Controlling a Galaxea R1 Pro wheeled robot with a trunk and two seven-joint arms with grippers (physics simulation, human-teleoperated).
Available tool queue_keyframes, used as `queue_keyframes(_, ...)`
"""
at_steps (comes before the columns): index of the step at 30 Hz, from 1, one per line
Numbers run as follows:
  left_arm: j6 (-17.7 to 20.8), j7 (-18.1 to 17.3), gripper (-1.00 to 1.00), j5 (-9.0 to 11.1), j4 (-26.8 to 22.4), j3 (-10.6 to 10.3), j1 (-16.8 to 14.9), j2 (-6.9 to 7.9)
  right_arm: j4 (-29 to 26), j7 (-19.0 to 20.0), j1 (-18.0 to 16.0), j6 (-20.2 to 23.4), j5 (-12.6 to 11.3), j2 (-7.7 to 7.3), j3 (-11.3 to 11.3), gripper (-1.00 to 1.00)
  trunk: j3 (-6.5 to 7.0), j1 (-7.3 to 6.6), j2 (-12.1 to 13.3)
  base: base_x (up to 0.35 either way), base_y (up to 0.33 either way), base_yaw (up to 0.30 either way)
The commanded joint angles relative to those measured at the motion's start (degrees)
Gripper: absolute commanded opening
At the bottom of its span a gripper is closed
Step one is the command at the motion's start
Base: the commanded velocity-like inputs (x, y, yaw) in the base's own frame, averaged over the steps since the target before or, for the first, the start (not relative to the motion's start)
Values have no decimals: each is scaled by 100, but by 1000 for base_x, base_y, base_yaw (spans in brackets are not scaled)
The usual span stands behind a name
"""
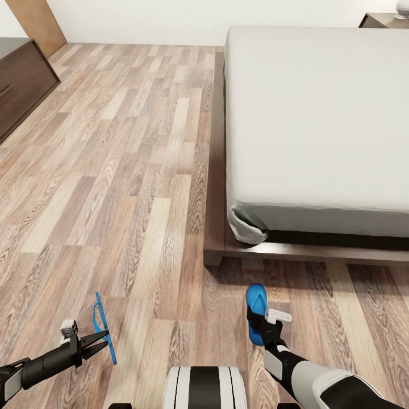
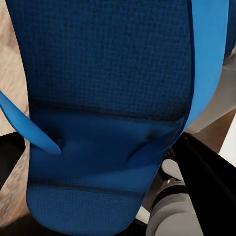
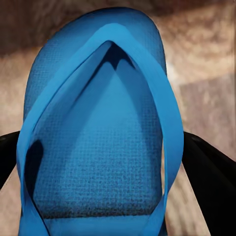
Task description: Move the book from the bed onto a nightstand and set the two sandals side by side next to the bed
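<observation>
The bed (image 1: 318,113) fills the right half of the head view, its pale mattress squared off over a dark wooden platform whose near edge runs across just ahead of the robot and whose left edge runs away toward the far wall. Left of that edge the wood-plank floor (image 1: 113,170) lies open and wide as far as a long dark dresser (image 1: 20,85) at the left border and the white wall behind it. A dark nightstand (image 1: 383,20) shows at the far right corner beyond the mattress. No book can be made out on the stretch of mattress in view. The left gripper (image 1: 102,341), low at the left, is clenched on the left sandal (image 1: 105,329), which stands on edge off the floor with its sole turned sideways; in the left wrist view the blue sole (image 2: 108,98) sits right against the camera. The right gripper (image 1: 262,329) grasps the right sandal (image 1: 255,309) around its middle, the toe pointing toward the platform's near edge, just short of it, and its dark fingers (image 3: 206,167) flank the sole.
</observation>
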Motion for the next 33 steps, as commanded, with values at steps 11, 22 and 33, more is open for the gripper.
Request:
queue_keyframes(11, 60, -25, -100, -46, -1, 40, -1, 0, 23, 9, -8, -453, -48, 59, 52, -100, -3, -1, -1, 0, 0, 0)
queue_keyframes(22, 64, -27, -100, -46, -1, 40, -1, 0, 23, 9, -8, -517, -46, 63, 52, -100, -136, 15, -9, 0, 0, 0)
queue_keyframes(33, 62, -28, -100, -44, -1, 40, -1, 1, 23, 9, -8, -514, -48, 57, 52, -100, -158, 17, -11, 0, 0, 0)
